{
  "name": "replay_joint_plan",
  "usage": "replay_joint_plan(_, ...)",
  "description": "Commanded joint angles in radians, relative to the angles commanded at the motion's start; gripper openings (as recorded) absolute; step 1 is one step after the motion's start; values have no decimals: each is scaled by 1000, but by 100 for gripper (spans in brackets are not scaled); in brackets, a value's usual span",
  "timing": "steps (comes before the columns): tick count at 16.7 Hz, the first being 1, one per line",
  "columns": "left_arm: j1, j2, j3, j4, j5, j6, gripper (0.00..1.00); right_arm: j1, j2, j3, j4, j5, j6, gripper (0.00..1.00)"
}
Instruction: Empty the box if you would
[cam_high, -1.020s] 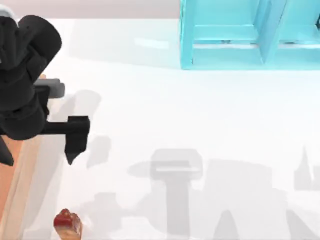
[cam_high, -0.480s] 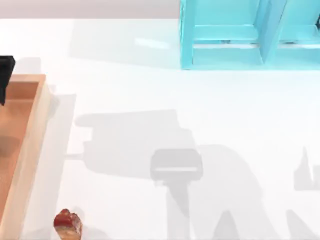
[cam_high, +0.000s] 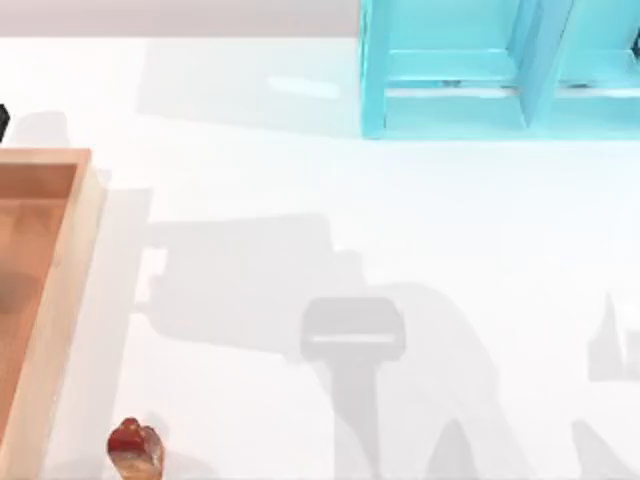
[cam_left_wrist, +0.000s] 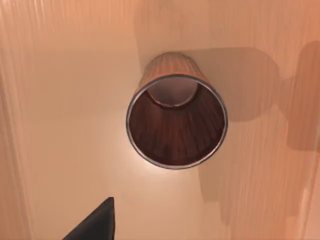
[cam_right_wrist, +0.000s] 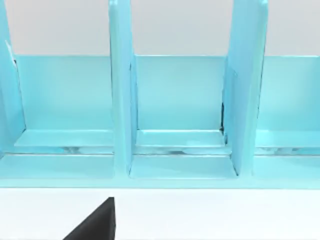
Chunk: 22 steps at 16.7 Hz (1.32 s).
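Your left claw (cam_left_wrist: 95, 225) hung above the upright wooden cup (cam_left_wrist: 176, 120) inside the box (cam_high: 62, 290); its fingers' spacing was unclear. Descending off-centre, you could have toppled the cup.

Table (cam_high: 300, 190): white and flat, with soft grey shadows across the middle.
Shelf (cam_high: 470, 70): light blue, at the far edge of the table, toward the right. It has upright walls that split it into open spaces.
Red thing (cam_high: 135, 450): small, red and brown, sitting on the table at the near edge, toward the left.
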Motion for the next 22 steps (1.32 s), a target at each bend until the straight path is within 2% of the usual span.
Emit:
replay_joint_plan(4,38,82,-32,112,2,37,100,0,0,0,0,0,0,100)
replay_joint_plan(10,34,100,-225,323,1,33,100,0,0,0,0,0,0,100)
replay_joint_plan(14,6,63,-316,374,1,4,100,0,0,0,0,0,0,100)
replay_joint_plan(18,5,62,-318,375,1,3,100,0,0,0,0,0,0,100)
replay_joint_plan(22,5,62,-318,375,1,3,70,0,0,0,0,0,0,100)
